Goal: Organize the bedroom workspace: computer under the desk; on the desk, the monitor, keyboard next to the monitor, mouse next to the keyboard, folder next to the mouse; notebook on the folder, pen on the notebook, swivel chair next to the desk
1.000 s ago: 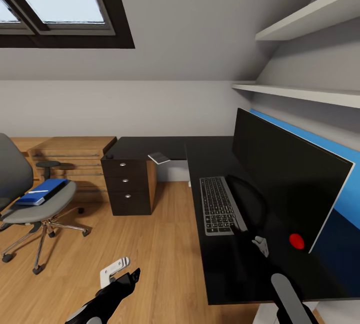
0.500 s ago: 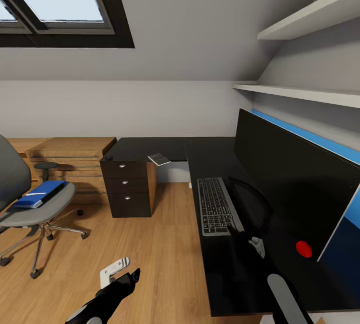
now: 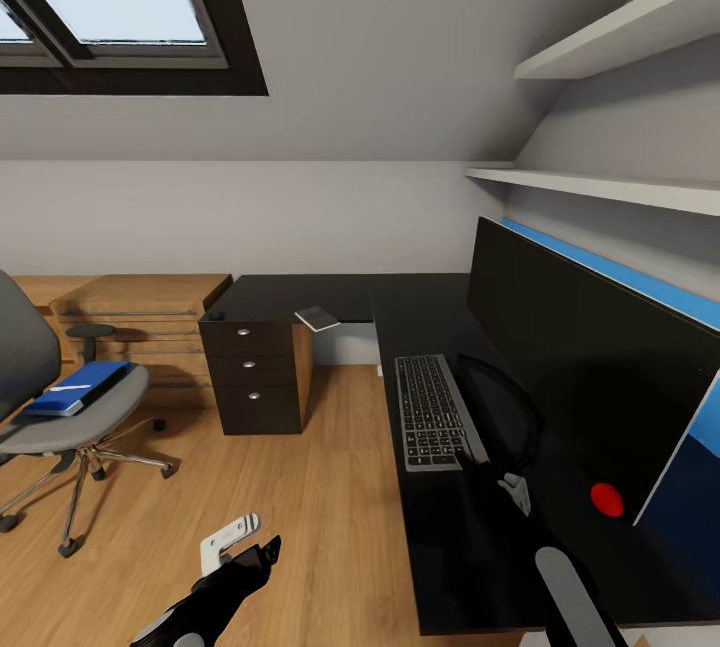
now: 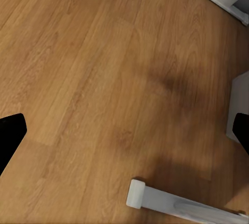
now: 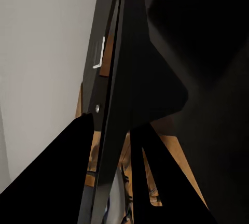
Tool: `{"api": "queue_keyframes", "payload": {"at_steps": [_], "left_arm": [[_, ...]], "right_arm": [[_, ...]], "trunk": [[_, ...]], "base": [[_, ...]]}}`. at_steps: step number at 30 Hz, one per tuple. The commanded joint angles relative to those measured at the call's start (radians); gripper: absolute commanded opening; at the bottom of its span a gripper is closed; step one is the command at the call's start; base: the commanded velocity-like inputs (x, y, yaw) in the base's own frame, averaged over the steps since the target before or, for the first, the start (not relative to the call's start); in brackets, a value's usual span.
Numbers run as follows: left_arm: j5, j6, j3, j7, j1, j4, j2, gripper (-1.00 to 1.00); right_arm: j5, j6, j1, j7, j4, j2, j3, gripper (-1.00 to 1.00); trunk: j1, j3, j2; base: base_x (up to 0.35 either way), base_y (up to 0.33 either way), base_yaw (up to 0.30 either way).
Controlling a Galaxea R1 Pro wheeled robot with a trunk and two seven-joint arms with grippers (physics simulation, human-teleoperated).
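Nearest, the left pincer (image 3: 240,545) is hanging low over the wooden floor (image 3: 300,507); in the left wrist view its two dark fingertips are sitting wide apart at the frame's edges with only floorboards between them, so it is spread open and holding nothing. The right pincer (image 3: 517,489) is hovering just over the black surface (image 3: 450,547) near the keyboard's near end; whether its jaws are parted I cannot tell, and the right wrist view is too dark to help.

Beyond it, the keyboard (image 3: 433,411) is lying flat on the surface just beside the monitor (image 3: 580,367), which is standing upright against the blue back panel. A small red object (image 3: 606,498) is resting at the monitor's foot.

Well to the left, the folder (image 3: 78,387) is lying on the seat of the swivel chair (image 3: 60,417). The step in hand is probably fetching it: the base should be turning left and approaching squarely, keeping the arms clear of the surface's edge and the drawer unit (image 3: 255,372). The open floor between is giving ample room.
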Motion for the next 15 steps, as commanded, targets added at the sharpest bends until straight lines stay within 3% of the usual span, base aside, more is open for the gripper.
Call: {"api": "queue_keyframes", "payload": {"at_steps": [1,15], "left_arm": [[0.009,0.0,-0.002,0.009,0.0,-0.002,0.001,1.0],[0.01,0.0,-0.002,0.009,0.0,0.0,0.001,1.0]], "right_arm": [[-0.006,0.007,0.0,0.004,0.0,0.001,-0.003,-1.0],[-0.004,0.006,0.0,0.004,0.001,0.001,-0.003,-1.0]], "trunk": [[0.0,-0.001,-0.001],[0.0,-0.001,-0.001]], "base": [[0.001,-0.001,0.0],[0.0,0.0,0.0]]}}
